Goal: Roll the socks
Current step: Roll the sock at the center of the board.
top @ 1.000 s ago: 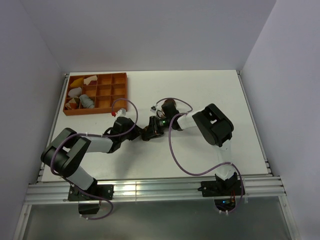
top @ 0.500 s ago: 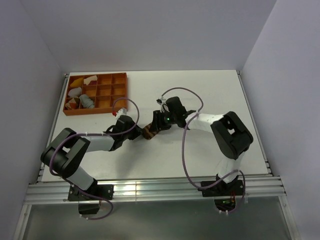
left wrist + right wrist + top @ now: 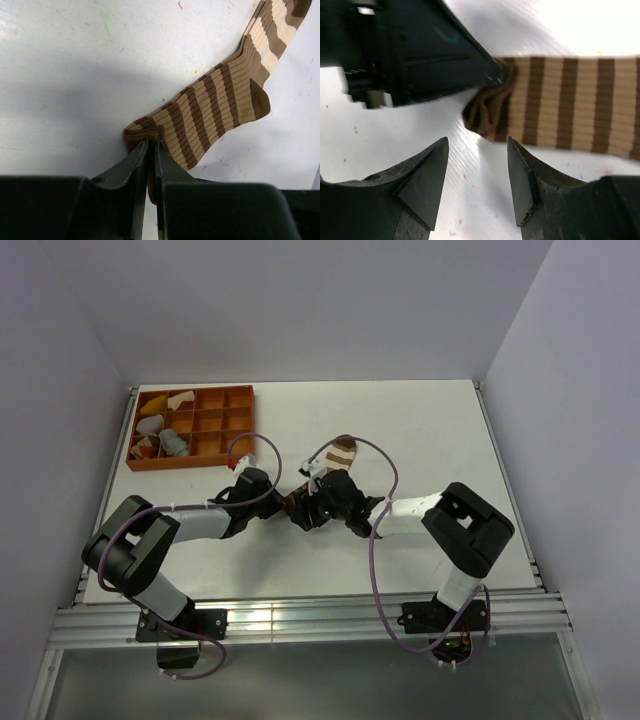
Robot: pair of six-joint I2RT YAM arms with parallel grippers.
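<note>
A white flat tabletop [image 3: 420, 430], faintly scuffed and colour-flecked, carries an orange plastic tray of square compartments [image 3: 237, 420] at its far left corner. A brown ankle sock with pale stripes [image 3: 210, 110] lies stretched near the middle; its bunched end may be slightly off the surface.

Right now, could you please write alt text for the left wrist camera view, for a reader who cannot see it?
The left hand is pinched shut on the bunched brown end of a sock with brown and tan stripes. The sock lies flat on a white table and stretches away toward the upper right corner, where its stripes turn wider and paler.
</note>
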